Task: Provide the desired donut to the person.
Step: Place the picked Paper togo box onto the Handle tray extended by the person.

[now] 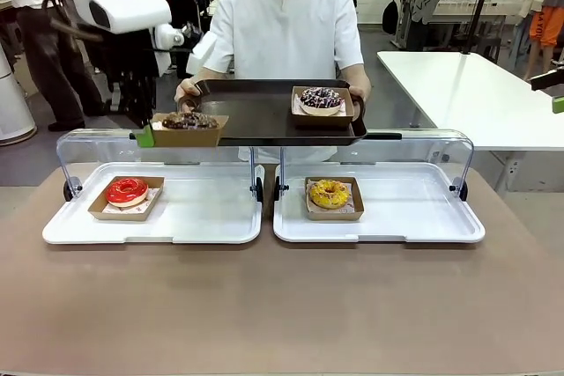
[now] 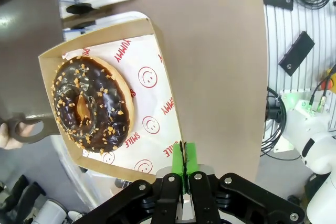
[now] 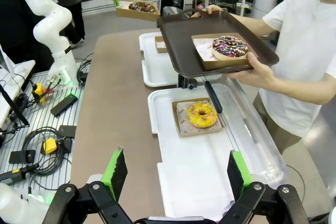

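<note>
Jaws: left gripper [image 2: 183, 174] clenching box [image 2: 157, 103] rim, right gripper [image 3: 176, 174] hanging released | progress: chocolate donut [image 1: 188, 120] hovering beside tray [image 1: 256, 112] | remaining: setting box down, releasing

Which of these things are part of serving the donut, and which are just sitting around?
In use: chocolate donut box pinched in left fingers; person; brown tray.
Sitting around: red donut; yellow donut; sprinkled donut already on the tray; right fingers, open.
</note>
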Action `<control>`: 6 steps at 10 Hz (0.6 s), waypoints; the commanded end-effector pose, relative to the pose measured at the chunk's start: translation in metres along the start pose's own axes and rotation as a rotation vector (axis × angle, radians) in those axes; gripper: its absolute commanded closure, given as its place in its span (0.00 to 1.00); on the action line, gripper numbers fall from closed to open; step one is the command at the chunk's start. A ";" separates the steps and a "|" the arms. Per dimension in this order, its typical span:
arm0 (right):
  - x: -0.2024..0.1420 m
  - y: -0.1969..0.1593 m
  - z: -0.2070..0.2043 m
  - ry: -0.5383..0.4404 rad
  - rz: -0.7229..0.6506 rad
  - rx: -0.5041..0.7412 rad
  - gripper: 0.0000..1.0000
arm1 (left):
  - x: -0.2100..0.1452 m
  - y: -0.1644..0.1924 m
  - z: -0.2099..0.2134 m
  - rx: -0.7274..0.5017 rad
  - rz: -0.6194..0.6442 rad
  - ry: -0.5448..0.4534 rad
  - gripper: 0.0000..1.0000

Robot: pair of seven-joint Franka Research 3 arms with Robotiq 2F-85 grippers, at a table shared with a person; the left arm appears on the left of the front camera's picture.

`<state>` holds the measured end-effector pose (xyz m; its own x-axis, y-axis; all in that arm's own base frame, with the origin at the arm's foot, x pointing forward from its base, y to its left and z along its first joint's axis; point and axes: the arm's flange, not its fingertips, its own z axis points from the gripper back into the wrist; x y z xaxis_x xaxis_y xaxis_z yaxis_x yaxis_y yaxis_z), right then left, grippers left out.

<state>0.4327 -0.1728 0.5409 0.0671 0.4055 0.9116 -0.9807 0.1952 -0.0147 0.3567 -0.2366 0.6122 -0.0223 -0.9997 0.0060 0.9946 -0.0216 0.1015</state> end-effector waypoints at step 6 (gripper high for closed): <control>0.000 0.003 -0.001 0.000 0.002 -0.006 0.00 | 0.012 0.139 0.052 0.033 0.039 -0.037 0.98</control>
<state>0.4325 -0.1732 0.5411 0.0669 0.4056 0.9116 -0.9805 0.1960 -0.0152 0.4672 -0.2445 0.6643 0.0288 -0.9971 0.0711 0.9900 0.0383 0.1359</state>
